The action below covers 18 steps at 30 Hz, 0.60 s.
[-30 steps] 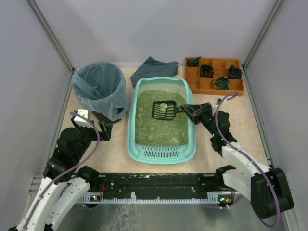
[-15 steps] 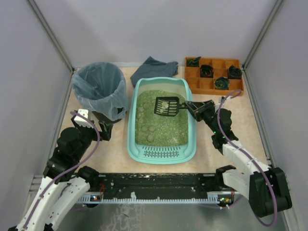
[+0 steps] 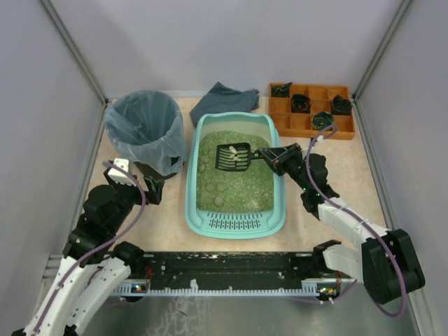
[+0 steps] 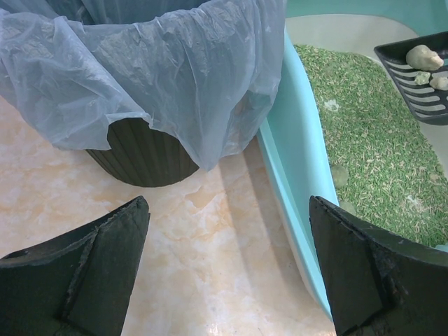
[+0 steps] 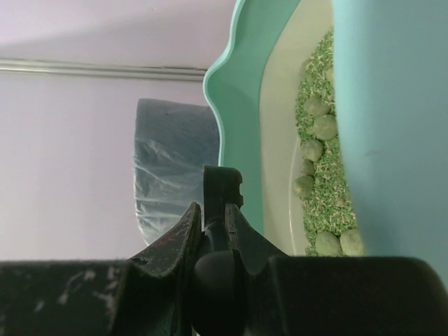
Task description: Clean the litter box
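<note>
Since it moved left, the scoop (image 3: 233, 157) seems no higher.

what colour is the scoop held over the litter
Black. The scoop shows best in the top external view, slotted, with pale clumps on it.

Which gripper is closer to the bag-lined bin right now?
Left. The left gripper hangs open just on the near side of the bin, beside the litter box. The right gripper is across the litter box from it, shut on the scoop.
</note>
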{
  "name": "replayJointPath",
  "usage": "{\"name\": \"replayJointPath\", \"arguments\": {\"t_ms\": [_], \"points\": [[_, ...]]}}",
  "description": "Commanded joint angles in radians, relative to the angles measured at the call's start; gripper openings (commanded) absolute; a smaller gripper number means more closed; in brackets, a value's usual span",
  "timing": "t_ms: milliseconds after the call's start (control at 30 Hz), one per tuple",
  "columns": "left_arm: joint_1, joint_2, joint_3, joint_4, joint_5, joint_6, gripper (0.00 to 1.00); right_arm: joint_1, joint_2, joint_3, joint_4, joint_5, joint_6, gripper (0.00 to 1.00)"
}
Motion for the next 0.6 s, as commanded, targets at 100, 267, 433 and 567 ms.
{"name": "replayJointPath", "arguments": {"t_ms": [100,267,433,567], "points": [[0.004,0.002,0.002,0.021,0.004,0.005,1.0,0.009,-0.052,0.019,0.059,0.037,0.005,0.0],[0.005,0.008,0.002,0.021,0.008,0.005,1.0,0.009,-0.096,0.024,0.021,0.058,-0.011,0.0],[0.005,0.008,0.002,0.021,0.007,0.004,1.0,0.019,-0.145,0.079,-0.076,0.078,-0.052,0.0],[0.006,0.013,0.002,0.021,0.01,0.006,1.0,0.04,-0.176,0.134,-0.144,0.128,-0.061,0.0]]}}
